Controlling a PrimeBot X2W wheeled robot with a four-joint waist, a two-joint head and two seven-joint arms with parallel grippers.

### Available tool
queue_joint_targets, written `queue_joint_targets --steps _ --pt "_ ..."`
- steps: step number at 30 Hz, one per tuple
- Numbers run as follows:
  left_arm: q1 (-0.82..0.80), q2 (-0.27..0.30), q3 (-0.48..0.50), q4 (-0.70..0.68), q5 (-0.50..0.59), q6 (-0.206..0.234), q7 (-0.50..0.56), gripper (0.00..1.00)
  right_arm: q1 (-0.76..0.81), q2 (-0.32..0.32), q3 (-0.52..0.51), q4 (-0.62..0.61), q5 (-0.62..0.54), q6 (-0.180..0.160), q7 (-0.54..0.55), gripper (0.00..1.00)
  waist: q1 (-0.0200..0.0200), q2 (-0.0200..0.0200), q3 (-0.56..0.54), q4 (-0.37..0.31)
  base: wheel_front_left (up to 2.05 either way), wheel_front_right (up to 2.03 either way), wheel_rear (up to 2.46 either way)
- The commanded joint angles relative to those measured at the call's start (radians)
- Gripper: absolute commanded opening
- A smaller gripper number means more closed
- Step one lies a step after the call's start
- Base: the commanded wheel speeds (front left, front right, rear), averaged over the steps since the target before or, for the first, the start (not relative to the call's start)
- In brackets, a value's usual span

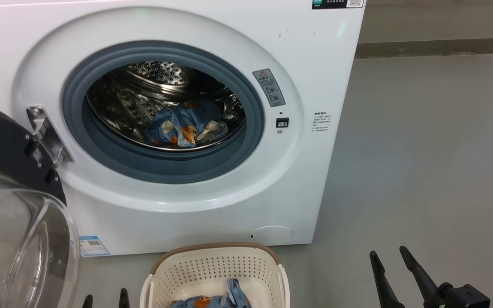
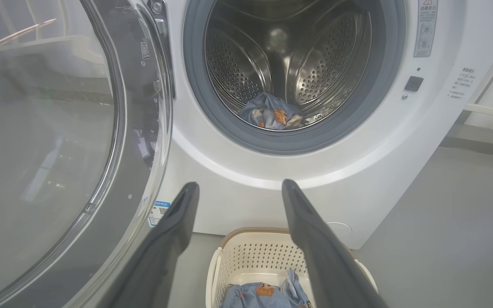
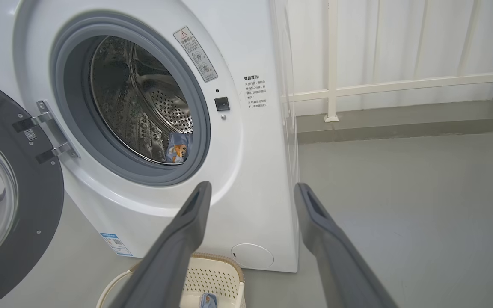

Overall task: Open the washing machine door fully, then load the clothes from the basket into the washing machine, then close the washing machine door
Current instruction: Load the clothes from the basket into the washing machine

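Door (image 1: 2,145) at far left, swung wide on its hinge. Left gripper (image 1: 105,299) low beside basket (image 1: 212,248), fingers apart, empty. Clothes (image 1: 184,126) in 2 heaps: 1 in drum (image 1: 152,72) of washer (image 1: 306,64), 1 in basket before it. Right gripper (image 1: 387,253) at lower right, fingers apart, empty. In right wrist view, white railing (image 3: 332,64) beyond washer.

Floor (image 1: 422,149): grey, smooth, lit pale.
Wall strip (image 1: 435,47): darker grey band, laid along floor's far edge.
Rail (image 3: 400,84): white bars, fixed at back.
Backdrop (image 3: 422,38): white w/ up-down lines, seen behind rail.
Light: soft, even.
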Motion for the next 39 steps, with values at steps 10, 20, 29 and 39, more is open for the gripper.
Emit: queue_joint_targets --steps 10,20,29,39 --pt "-0.008 0.008 0.047 -0.047 0.023 -0.010 -0.006 1.00 -0.006 -0.003 0.019 -0.009 -0.004 0.009 -0.005 1.00 0.0000 0.0000 -0.005 -0.008 0.00 0.00 0.00" --pt "-0.003 0.008 0.042 -0.063 0.021 -0.006 -0.006 1.00 -0.008 0.000 0.018 -0.011 -0.005 0.009 -0.005 1.00 0.0000 0.0000 0.010 -0.013 0.00 0.00 0.00" --pt "-0.019 0.008 0.022 -0.060 0.021 -0.039 -0.006 1.00 -0.019 0.007 0.010 -0.018 -0.008 0.009 -0.005 1.00 0.0000 0.0000 0.075 -0.038 0.00 0.00 0.00" --pt "-0.189 0.040 -0.022 0.089 -0.051 -0.135 0.089 1.00 -0.110 0.015 0.035 -0.034 0.019 0.009 -0.005 1.00 0.0000 0.0000 0.288 -0.115 0.00 0.00 0.00"
